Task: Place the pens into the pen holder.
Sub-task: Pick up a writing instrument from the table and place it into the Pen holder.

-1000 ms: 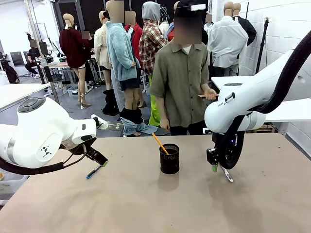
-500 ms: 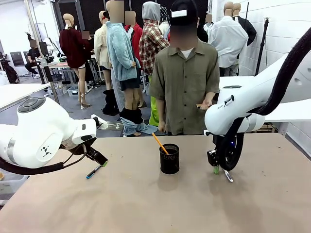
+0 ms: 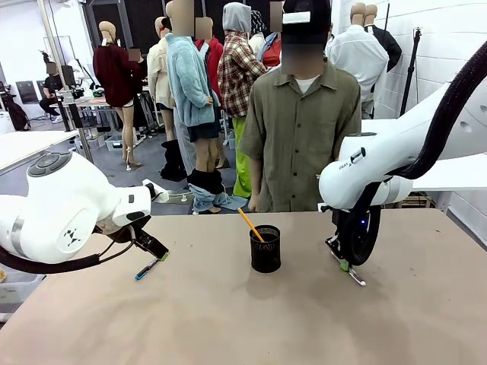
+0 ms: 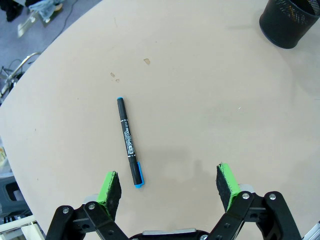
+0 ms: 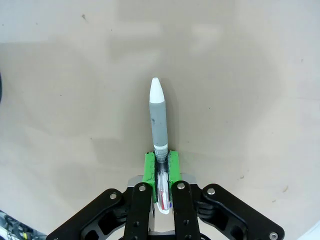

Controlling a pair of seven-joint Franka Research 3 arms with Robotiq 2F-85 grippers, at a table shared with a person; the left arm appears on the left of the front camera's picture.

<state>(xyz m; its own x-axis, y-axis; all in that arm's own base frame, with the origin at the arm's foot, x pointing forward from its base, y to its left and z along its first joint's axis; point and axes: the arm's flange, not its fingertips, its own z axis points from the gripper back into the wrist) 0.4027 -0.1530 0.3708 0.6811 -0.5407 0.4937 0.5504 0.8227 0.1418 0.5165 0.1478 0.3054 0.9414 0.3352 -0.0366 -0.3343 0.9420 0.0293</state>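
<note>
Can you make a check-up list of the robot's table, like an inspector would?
Surface: tan tabletop, a few small scuffs.
Job's things: black wire-mesh pen holder upright mid-table, orange pencil leaning inside; dark marker with blue ends lying flat; silver-white pen gripped.
Clutter: nothing seen.
Grippers: left gripper open, beside the marker; right gripper shut on the silver-white pen.
Cables: thick black hose along the right arm.
Surroundings: person in an olive shirt at the far side.

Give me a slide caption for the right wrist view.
The right arm's fingers shut on the silver-white pen over the tan table.
</note>
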